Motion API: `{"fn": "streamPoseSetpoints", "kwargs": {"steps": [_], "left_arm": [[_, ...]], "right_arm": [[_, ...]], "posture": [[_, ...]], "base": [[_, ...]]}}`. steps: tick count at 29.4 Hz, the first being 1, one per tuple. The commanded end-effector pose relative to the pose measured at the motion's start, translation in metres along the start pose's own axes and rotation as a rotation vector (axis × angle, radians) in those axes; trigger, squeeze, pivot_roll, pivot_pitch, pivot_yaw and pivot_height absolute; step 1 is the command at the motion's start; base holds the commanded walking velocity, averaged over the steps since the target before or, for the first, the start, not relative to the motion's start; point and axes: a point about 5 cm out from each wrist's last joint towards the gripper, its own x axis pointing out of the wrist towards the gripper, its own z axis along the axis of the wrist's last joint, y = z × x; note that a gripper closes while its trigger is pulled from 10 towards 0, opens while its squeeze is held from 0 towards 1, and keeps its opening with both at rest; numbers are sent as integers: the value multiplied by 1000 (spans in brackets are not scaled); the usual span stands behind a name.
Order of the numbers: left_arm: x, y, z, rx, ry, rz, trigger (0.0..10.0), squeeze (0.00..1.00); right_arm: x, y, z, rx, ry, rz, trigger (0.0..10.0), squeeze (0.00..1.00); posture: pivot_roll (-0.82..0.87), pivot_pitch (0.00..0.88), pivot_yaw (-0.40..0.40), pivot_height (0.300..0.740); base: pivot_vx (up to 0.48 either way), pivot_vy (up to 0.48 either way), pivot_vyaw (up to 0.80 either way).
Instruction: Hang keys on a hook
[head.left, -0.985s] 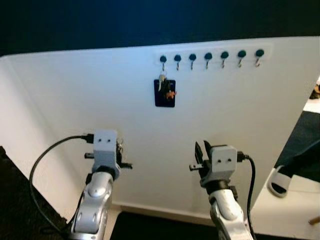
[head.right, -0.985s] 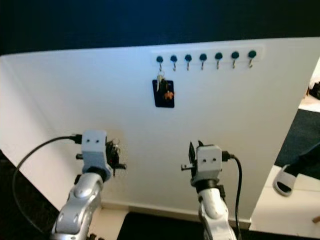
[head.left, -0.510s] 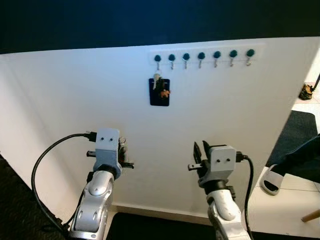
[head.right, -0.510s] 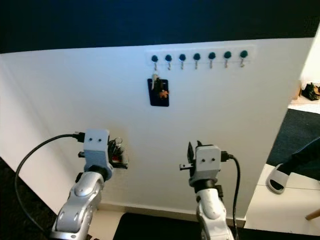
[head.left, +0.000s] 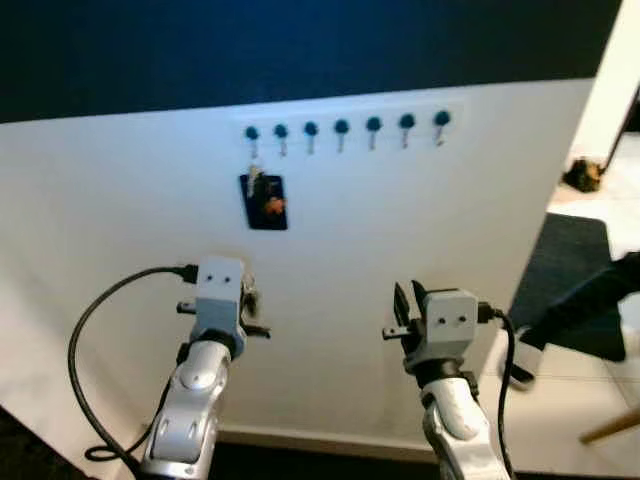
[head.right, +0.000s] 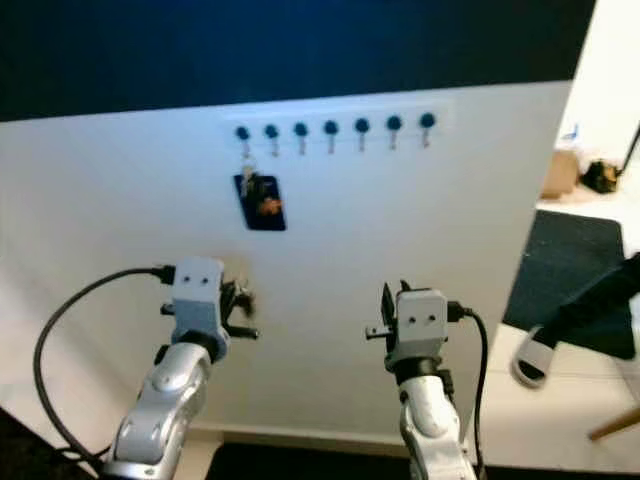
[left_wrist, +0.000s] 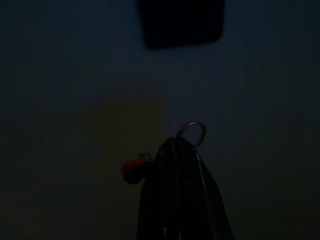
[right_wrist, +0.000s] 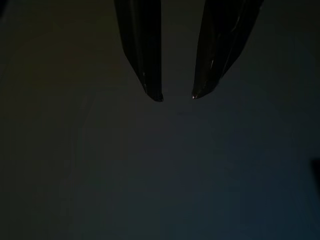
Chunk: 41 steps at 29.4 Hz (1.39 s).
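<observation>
A row of several dark-knobbed hooks (head.left: 342, 128) runs along the top of a white wall panel (head.left: 420, 250). From the leftmost hook (head.left: 252, 134) hangs a bunch of keys with a dark blue tag (head.left: 265, 200). My left gripper (left_wrist: 177, 142) is raised in front of the panel, below that bunch, shut on a set of keys (left_wrist: 192, 132) with a metal ring and a red tag (left_wrist: 132, 171). My right gripper (right_wrist: 175, 96) is held up to the right at the same height, open with nothing between its fingers.
Dark wall rises above the white panel. To the right lie a dark mat (head.left: 575, 270), pale floor, a shoe (head.right: 530, 355) on that floor and a dark sleeve-like shape (head.left: 590, 300). A black cable (head.left: 95, 340) loops from my left wrist.
The camera has swung right, so the hooks and hanging keys sit further left in view. Both arms keep their raised pose; the left stays shut on the keys.
</observation>
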Motion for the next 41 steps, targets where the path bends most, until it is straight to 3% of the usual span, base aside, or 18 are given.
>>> {"fn": "streamPoseSetpoints", "kwargs": {"steps": [1,10,16,19,23,24,29,32,35,36,41], "left_arm": [[-1,6,-2,11,8,16,10000,0],[-1,7,-1,22,-2,20,10000,0],[3,10,9,85,-21,5,10000,0],[8,11,18,61,-18,-8,10000,0],[20,13,61,18,-116,-40,10000,0],[20,13,61,18,-116,-40,10000,0],[25,17,103,33,-223,-108,10000,0],[21,23,120,76,-260,-170,10000,0],[18,24,128,62,-264,-204,10000,0],[17,22,142,27,-289,-230,10000,0],[19,10,160,10,-323,-268,10000,0]], "right_arm": [[-2,6,-3,6,18,15,10000,0],[-1,6,-3,5,16,21,10000,0],[-1,6,0,4,9,31,10000,0],[1,7,2,-2,1,56,10000,0],[2,7,9,-12,-17,83,10000,0],[2,7,9,-12,-17,83,10000,0],[4,7,15,-17,-34,92,10000,0],[4,7,17,-18,-38,94,10000,0],[3,6,17,-19,-37,97,10000,0],[3,6,16,-19,-34,100,10000,0],[6,9,17,-13,-32,106,10000,0]], "posture": [[38,92,125,740],[38,91,124,740],[39,97,122,740],[37,109,123,740],[39,138,120,740],[39,138,120,740],[34,159,123,740],[32,163,124,740],[40,168,120,740],[40,168,120,740],[49,166,111,740]], "base": [[0,0,0],[0,0,0],[0,0,0],[0,0,0],[0,0,0],[0,0,0],[0,0,0],[0,0,0],[0,0,0],[0,0,0],[0,0,0]]}}
